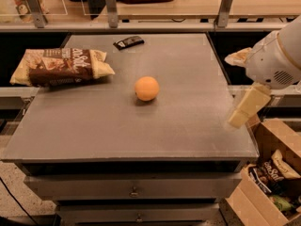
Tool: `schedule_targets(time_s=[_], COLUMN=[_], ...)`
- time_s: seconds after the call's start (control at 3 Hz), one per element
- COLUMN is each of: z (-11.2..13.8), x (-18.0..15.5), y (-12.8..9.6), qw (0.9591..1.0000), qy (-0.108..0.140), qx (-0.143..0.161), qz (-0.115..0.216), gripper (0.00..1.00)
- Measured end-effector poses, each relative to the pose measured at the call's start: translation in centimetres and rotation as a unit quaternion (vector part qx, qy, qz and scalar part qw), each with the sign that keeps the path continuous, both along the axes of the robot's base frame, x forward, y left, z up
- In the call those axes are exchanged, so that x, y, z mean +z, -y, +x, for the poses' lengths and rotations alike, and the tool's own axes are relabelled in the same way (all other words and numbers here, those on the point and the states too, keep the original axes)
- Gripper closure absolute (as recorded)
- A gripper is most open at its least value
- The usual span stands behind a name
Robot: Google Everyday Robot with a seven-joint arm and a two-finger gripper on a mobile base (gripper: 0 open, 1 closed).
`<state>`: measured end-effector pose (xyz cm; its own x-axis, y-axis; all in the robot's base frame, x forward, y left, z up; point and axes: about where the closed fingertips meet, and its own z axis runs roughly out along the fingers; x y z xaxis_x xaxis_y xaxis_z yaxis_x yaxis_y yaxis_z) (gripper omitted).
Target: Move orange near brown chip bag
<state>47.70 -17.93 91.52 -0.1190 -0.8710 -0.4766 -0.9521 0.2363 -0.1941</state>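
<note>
The orange (146, 88) sits near the middle of the grey table (141, 131). The brown chip bag (61, 66) lies on its side at the table's far left edge, dark brown in the middle with cream ends. The orange and the bag are well apart. My gripper (245, 108), cream-coloured on a white arm, hangs at the table's right edge, to the right of the orange and above the surface. It holds nothing that I can see.
A small flat black wrapped bar (128, 42) lies at the table's far edge. A cardboard box (268, 182) with snack bags stands on the floor at the lower right. A railing with posts (111, 6) runs behind the table.
</note>
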Motion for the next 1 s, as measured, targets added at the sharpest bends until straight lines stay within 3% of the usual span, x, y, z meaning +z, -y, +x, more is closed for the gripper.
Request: schedule_targets(time_s=[0.33, 0.67, 1.0], z=[2.8, 2.8, 3.4], x=[-3.2, -3.1, -4.7], y=[-3.5, -3.5, -5.6], qw=[0.9944, 0.9945, 0.9914], qy=[0.027, 0.027, 0.022], qx=[0.048, 0.048, 0.049], qz=[0.09, 0.089, 0.119], gripper=[0.0, 0.0, 0.0])
